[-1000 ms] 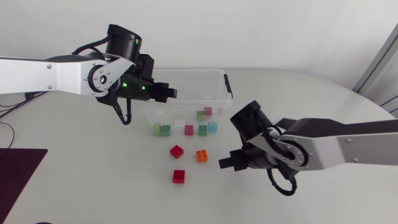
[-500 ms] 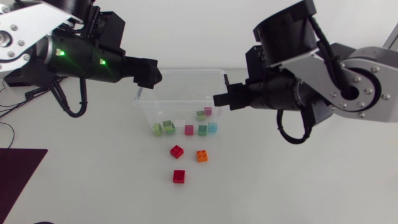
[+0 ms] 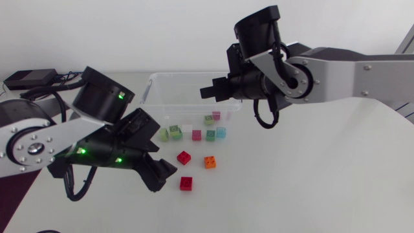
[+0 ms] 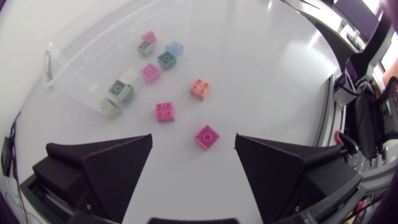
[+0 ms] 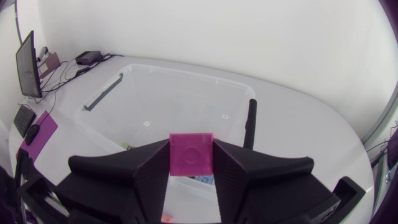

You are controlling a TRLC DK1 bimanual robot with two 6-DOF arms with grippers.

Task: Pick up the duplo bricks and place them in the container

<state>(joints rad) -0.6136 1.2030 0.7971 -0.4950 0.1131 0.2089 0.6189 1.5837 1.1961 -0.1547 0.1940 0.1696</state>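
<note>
My right gripper [image 3: 208, 92] hangs over the clear plastic container [image 3: 187, 75], shut on a pink duplo brick [image 5: 191, 160]. In the right wrist view the container [image 5: 186, 73] lies ahead of and below the gripper [image 5: 191, 148]. My left gripper [image 3: 163, 178] is low at the table's front, open. A red brick [image 3: 186, 183] lies just ahead of it, on the table below the wide fingers [image 4: 207, 136]. A second red brick [image 3: 184, 157] and an orange brick [image 3: 210, 162] lie on the table in front of the container. Several bricks sit inside the container, along its front wall [image 3: 196, 134].
A black latch [image 5: 249, 121] stands on the container's right end. White tabletop [image 3: 291, 188] stretches to the right of the loose bricks. A dark mat [image 3: 8, 188] lies at the left edge.
My left gripper has come down from the container's left rim to the front of the table and opened. My right gripper has moved left over the container.
</note>
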